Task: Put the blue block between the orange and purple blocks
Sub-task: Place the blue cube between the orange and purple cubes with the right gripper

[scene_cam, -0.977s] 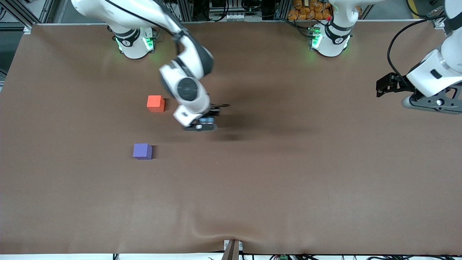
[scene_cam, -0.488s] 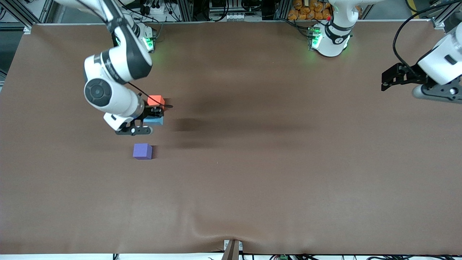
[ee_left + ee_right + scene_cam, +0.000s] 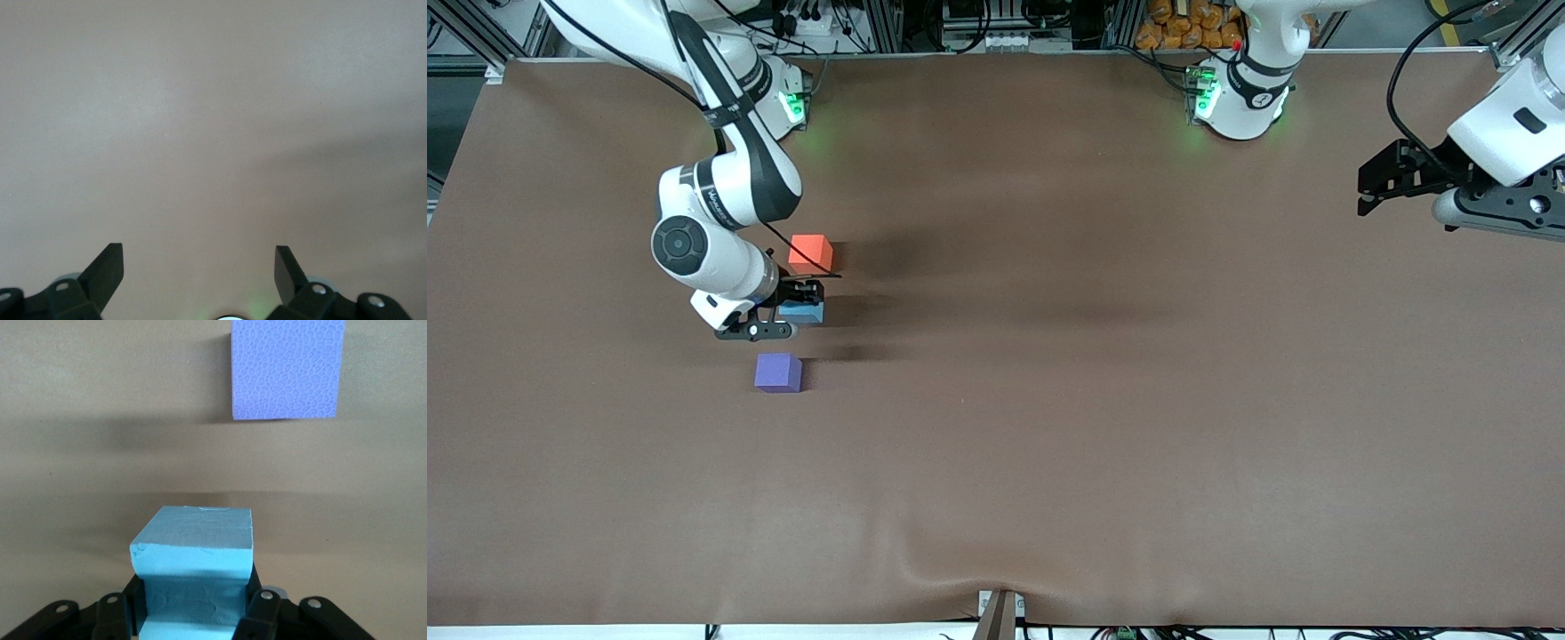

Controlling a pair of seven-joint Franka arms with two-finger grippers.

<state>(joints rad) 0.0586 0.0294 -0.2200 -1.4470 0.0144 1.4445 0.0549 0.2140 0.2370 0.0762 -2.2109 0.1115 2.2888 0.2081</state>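
Brown table (image 3: 1103,427), three cubes toward the right arm's end. Blue block (image 3: 804,312) clamped in the right gripper (image 3: 791,310), low between the orange block (image 3: 811,254) and the purple block (image 3: 778,372); it is clear of the table. Left gripper (image 3: 1371,182) waits over the left arm's end, fingers (image 3: 107,268) spread, holding nothing.

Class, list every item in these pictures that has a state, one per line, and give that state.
blue block: gripped, over the gap between the other two cubes
right gripper: shut on the blue block
left gripper: open, empty, waiting over bare table at the left arm's end
orange block: resting on the table, free
purple block: resting on the table, free
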